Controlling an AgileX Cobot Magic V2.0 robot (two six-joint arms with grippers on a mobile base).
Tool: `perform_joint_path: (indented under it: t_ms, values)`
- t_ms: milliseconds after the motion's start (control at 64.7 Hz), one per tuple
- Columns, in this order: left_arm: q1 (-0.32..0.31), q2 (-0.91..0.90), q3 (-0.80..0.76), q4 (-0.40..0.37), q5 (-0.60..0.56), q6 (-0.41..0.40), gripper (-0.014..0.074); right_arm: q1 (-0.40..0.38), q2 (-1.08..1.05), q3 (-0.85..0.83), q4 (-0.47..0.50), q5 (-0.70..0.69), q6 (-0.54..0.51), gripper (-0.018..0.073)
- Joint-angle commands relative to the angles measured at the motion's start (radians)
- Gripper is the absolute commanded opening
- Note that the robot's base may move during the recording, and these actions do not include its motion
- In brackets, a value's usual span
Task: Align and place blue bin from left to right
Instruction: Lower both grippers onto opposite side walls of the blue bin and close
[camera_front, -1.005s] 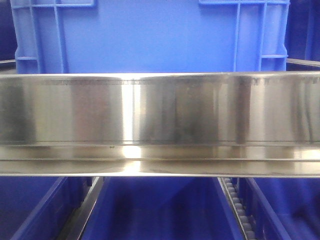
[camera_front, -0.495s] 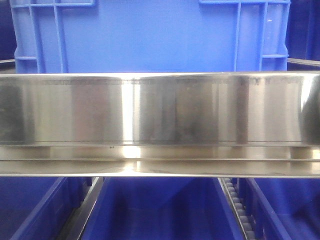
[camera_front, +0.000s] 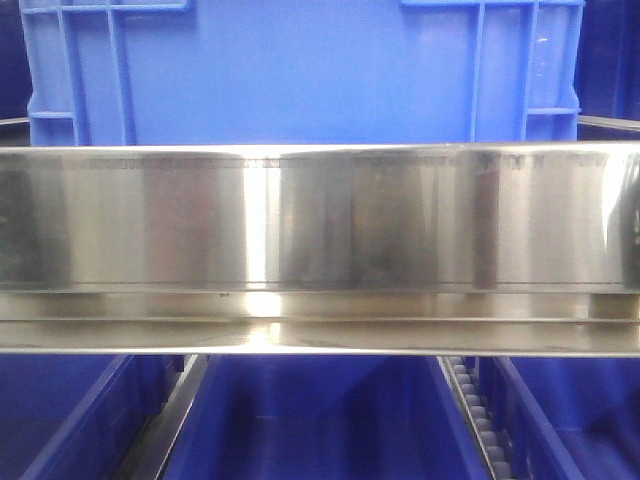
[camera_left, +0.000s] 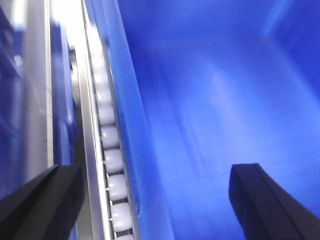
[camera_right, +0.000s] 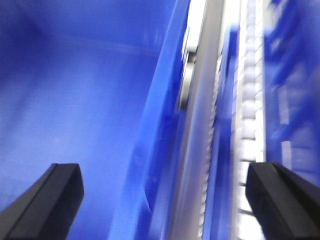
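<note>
Blue bin (camera_front: 290, 70) fills top of front view, centred, just above & behind steel rail (camera_front: 320, 220). Left jaws wide apart, nothing btwn, over darker open bin (camera_left: 215, 100) beside roller track (camera_left: 107, 150). Right jaws wide too, nothing held. Wrist views blurred.

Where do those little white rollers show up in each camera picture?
Front view: white plastic rollers, lower right.
Left wrist: left of centre, running bottom upward.
Right wrist: right side, blurred.
Shared landmark: the open blue plastic bin alongside them.
</note>
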Motion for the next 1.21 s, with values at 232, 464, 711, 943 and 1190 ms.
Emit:
perform_joint_path:
  t_ms: [232,464,711,943,1190]
  values:
    - [0.005,0.082,-0.011,-0.01,-0.018,-0.007,0.0486,0.001,0.076,-0.012,0.034,-0.108,0.004,0.0568]
    - [0.005,0.101,-0.011,-0.01,-0.021,-0.007,0.0486,0.001,0.106,-0.012,0.041,-0.117,0.004,0.0568]
    - [0.005,0.101,-0.011,-0.01,-0.022,-0.007,0.0401,0.001,0.146,-0.012,0.045,-0.102,0.004,0.0435]
    - [0.005,0.101,-0.011,-0.037,-0.022,-0.007,-0.0099,0.002,0.158,-0.012,0.085,-0.084,0.004,-0.017]
    - [0.005,0.097,-0.016,-0.076,-0.02,-0.007,-0.0111,0.002,0.154,-0.012,0.086,-0.083,0.015,-0.0153]
